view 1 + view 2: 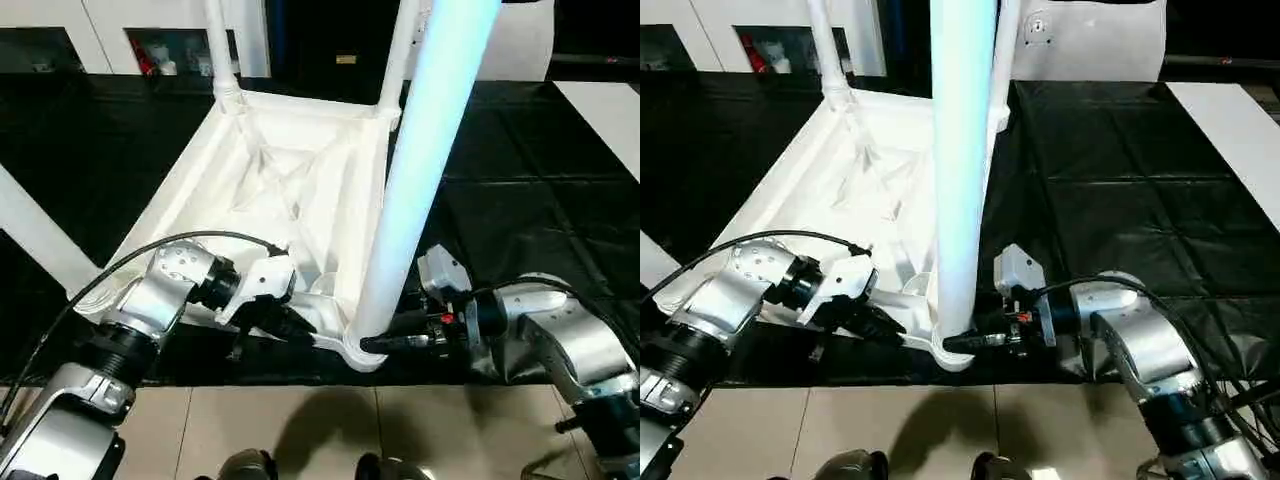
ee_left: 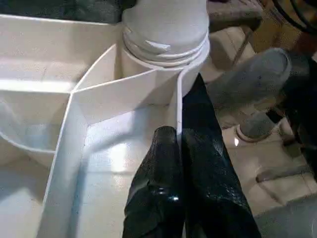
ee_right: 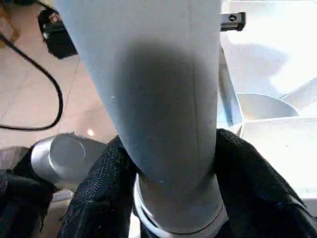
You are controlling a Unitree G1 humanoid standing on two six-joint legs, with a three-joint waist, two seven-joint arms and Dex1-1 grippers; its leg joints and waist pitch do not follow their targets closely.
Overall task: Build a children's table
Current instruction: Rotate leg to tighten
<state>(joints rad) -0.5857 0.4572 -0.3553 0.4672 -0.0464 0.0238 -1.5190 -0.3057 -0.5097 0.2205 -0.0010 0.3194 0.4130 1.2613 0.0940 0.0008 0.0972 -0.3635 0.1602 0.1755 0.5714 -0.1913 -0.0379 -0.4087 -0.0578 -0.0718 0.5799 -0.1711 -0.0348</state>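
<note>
The white tabletop (image 1: 280, 190) lies upside down on a black mat, ribbed underside up. Two white legs (image 1: 222, 50) (image 1: 398, 50) stand in its far corner sockets. A third leg (image 1: 420, 170) stands upright in the near right corner socket. My right gripper (image 1: 385, 335) reaches in from the right and is shut on this leg's base; in the right wrist view its black fingers (image 3: 99, 198) press against both sides of the leg (image 3: 158, 99). My left gripper (image 1: 300, 325) is shut on the tabletop's near rim beside that corner, fingers (image 2: 163, 183) pinching the thin white wall.
Another long white leg stands in the tabletop's near left corner socket. A white cabinet (image 1: 60, 30) stands at the back left, and a flat white board (image 1: 610, 120) lies at the right. Tiled floor runs along the near edge.
</note>
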